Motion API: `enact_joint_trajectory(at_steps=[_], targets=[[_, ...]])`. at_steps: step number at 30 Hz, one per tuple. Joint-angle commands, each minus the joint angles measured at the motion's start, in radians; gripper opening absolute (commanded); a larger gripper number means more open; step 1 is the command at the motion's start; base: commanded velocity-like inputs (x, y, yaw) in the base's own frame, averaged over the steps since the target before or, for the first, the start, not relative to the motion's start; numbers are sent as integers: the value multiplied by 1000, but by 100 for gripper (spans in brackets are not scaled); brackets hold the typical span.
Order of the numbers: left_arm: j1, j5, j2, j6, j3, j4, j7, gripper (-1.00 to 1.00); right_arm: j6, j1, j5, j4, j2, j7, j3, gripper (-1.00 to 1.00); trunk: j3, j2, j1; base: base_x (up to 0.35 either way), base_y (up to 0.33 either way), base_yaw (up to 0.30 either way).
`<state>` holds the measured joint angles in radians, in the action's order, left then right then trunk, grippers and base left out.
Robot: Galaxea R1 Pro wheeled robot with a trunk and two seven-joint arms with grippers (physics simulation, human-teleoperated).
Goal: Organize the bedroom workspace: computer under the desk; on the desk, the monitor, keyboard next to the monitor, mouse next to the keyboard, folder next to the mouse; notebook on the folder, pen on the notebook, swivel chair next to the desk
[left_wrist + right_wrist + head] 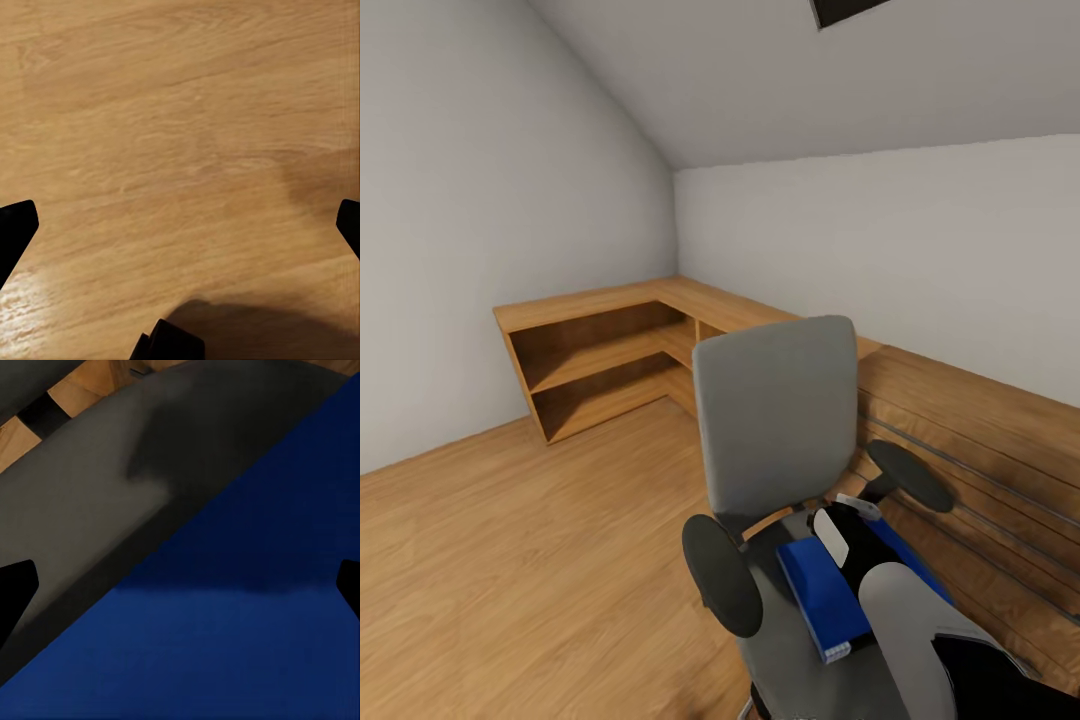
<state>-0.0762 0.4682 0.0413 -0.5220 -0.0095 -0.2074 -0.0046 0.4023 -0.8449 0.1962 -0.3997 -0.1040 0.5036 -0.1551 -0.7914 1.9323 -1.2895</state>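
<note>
Room: sloped white ceiling, wooden floor point(510, 560), light wooden low cabinets point(600, 360) along the walls; the desk is not among what I can make out here.
Swivel chair point(775, 420): grey, tall back toward the corner, black armrests either side, seat facing the robot, standing beside the wooden wall cabinets.
Right arm: reaches down over the seat from the lower right of the head view, its wrist above the folder.
Folder point(820, 590): bright blue, lying flat on the chair seat, white page edge at its near corner; in the right wrist view it sits close under the camera point(247, 622), with grey seat beyond it.
Right gripper point(180, 585): fingers spread wide, one tip at each side of the wrist view, nothing between them, poised just over the blue cover.
Left gripper point(180, 225): fingers likewise spread apart, empty, looking down at bare floor.
Step, as I judge it: closing in to pick up the folder.
Risks: a flat folder on soft upholstery gives little edge to pinch, so the fingers may slide off or only lift the cover; pushing down may roll or swivel the chair away; an armrest may catch the arm.
</note>
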Motion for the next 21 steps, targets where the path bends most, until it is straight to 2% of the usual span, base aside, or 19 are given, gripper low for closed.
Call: enact_joint_trajectory(at_steps=[1,3,21], targets=[[0,3,0,-3,-1,0,0,100,2,0,9,-2,0,6,0,100,-4,8,-4,0,0,0],[0,3,0,-3,-1,0,0,100,2,0,9,-2,0,7,0,100,-10,22,-11,0,0,0],[0,3,2,-16,0,0,3,100,2,0,9,-1,1,6,-1,100,-10,22,-11,0,0,0]])
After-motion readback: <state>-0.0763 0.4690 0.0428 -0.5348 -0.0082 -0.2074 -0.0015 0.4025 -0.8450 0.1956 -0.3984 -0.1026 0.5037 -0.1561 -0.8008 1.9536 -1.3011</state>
